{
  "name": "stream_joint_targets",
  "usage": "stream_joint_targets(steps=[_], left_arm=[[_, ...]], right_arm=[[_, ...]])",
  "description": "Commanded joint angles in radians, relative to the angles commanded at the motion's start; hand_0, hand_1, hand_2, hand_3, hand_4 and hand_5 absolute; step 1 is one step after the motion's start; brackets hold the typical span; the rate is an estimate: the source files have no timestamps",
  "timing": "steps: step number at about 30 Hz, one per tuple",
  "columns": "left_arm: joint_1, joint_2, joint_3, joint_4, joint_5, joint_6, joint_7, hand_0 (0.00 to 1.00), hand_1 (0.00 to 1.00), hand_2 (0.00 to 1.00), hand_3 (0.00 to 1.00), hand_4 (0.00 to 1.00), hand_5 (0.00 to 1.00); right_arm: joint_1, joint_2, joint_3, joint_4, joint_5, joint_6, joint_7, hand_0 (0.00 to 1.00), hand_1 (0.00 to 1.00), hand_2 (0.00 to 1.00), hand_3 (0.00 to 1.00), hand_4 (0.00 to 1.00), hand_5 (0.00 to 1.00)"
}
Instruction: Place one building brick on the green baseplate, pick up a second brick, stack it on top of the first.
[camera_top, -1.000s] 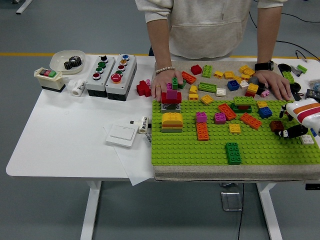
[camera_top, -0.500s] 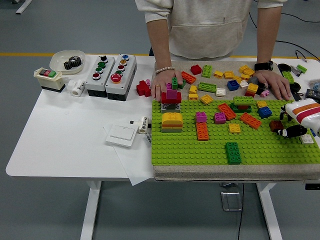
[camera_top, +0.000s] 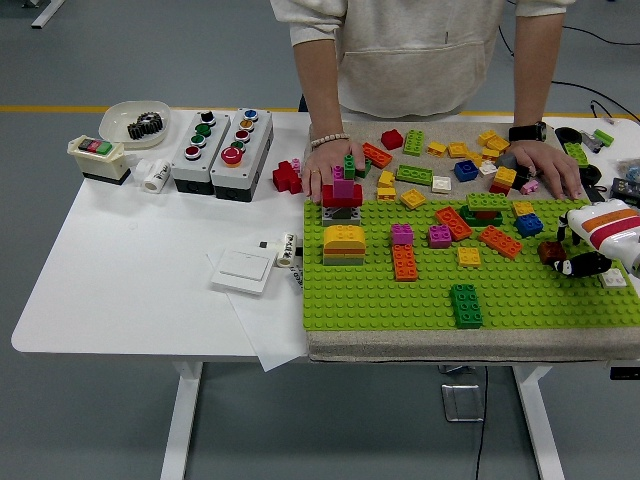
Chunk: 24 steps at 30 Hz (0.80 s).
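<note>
The green baseplate (camera_top: 380, 290) lies on a grey mat on the right half of the table, with several bricks pressed on it. My right hand (camera_top: 572, 250) reaches in from the right edge, with a white wrist that has an orange stripe. Its black fingers (camera_top: 585, 265) are curled around a dark red brick (camera_top: 551, 252), which sits low at the baseplate's right end. A blue brick (camera_top: 530, 224) and an orange brick (camera_top: 500, 241) stand just to its left. Loose bricks (camera_top: 450, 160) lie on the mat behind the plate. My left arm is out of view.
A person stands at the far side with one hand (camera_top: 330, 165) by a red and magenta stack (camera_top: 342, 193) and the other (camera_top: 548, 165) among the loose bricks. Button boxes (camera_top: 222, 140), a bowl (camera_top: 135, 122), a white switch (camera_top: 245, 268) and paper lie on the left.
My right hand has barely moved over the baseplate's right end. The dark red brick stays in the same place. The person's hands have not moved.
</note>
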Motion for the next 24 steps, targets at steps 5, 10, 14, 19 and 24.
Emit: stream_joint_targets(steps=[5, 10, 14, 19, 24], left_arm=[[0.000, 0.000, 0.001, 0.000, -0.002, -0.001, -0.001, 0.814, 0.788, 0.776, 0.599, 0.671, 0.679], [-0.001, 0.000, 0.002, 0.000, -0.005, -0.001, -0.002, 0.813, 0.786, 0.776, 0.599, 0.671, 0.678], [-0.001, 0.000, 0.003, 0.000, -0.006, -0.001, -0.002, 0.813, 0.786, 0.776, 0.599, 0.671, 0.679], [-0.001, 0.000, 0.002, 0.001, -0.005, -0.001, -0.001, 0.813, 0.786, 0.776, 0.599, 0.671, 0.678], [0.000, -0.001, 0.001, 0.001, -0.004, -0.001, 0.000, 0.813, 0.786, 0.776, 0.599, 0.671, 0.678]], right_arm=[[-0.001, -0.004, 0.003, 0.010, -0.001, -0.003, 0.002, 0.284, 0.343, 0.426, 0.538, 0.758, 0.557], [-0.003, -0.008, 0.003, 0.017, -0.001, -0.005, 0.005, 0.273, 0.332, 0.421, 0.534, 0.740, 0.569], [-0.005, -0.011, 0.003, 0.017, 0.000, -0.003, 0.006, 0.251, 0.318, 0.410, 0.529, 0.733, 0.573], [-0.006, -0.012, 0.005, 0.019, 0.000, -0.006, 0.009, 0.214, 0.281, 0.389, 0.527, 0.728, 0.577], [-0.008, -0.013, 0.006, 0.020, -0.001, -0.006, 0.011, 0.214, 0.281, 0.389, 0.527, 0.728, 0.577]])
